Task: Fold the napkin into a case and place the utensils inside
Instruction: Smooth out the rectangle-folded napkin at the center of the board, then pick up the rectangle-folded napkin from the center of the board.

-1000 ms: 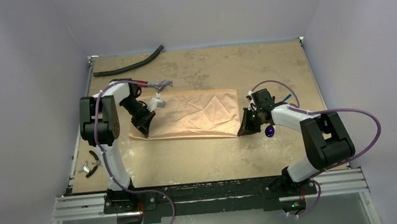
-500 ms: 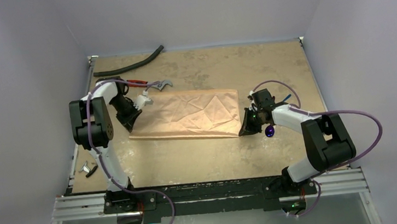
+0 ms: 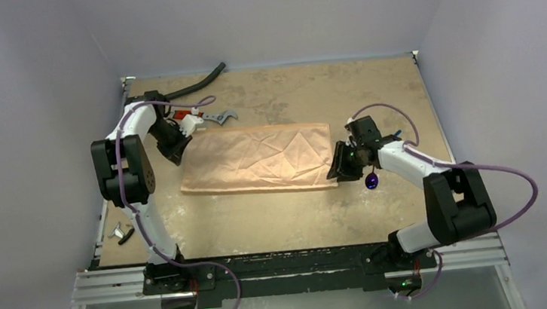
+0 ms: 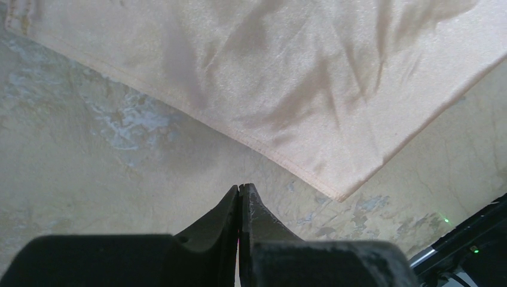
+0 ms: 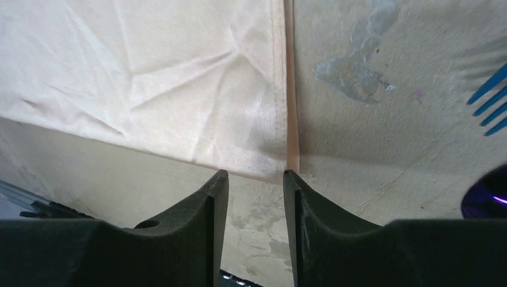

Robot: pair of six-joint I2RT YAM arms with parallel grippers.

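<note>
1. The napkin [image 3: 260,159] lies flat in the middle of the desk [image 3: 287,92]. It is a long rectangle of peach-orange cloth, with its length running left to right.
2. Its weave is soft with a faint sheen. Shallow creases cross it, and a stitched hem runs along its edges. At its right end, a thin darker-orange strip of a lower layer shows past the top layer.
3. The desk top is tan and matte, mottled with pale grey-blue worn patches.
4. The left hand [image 4: 240,190] has its two black fingers pressed together and holds nothing. It is over bare desk beside the napkin's left end, clear of the cloth.
5. The right hand [image 5: 256,176] has its fingers parted by a narrow gap, with nothing between them. The napkin's near right corner lies just beyond the tips. Whether they touch the hem cannot be told.
6. The fork [image 5: 490,101] shows only as slim, shiny blue tines at the right edge of the right wrist view. It lies on the desk to the right of the napkin.
7. The spoon [image 3: 371,181] has a glossy dark purple bowl. It sits just beside the right hand, outside the cloth.
8. A wrench [image 3: 206,117] with a red handle and a silvery jaw lies near the napkin's far left corner.
9. A curved black hose [image 3: 188,87] lies at the desk's far left.
</note>
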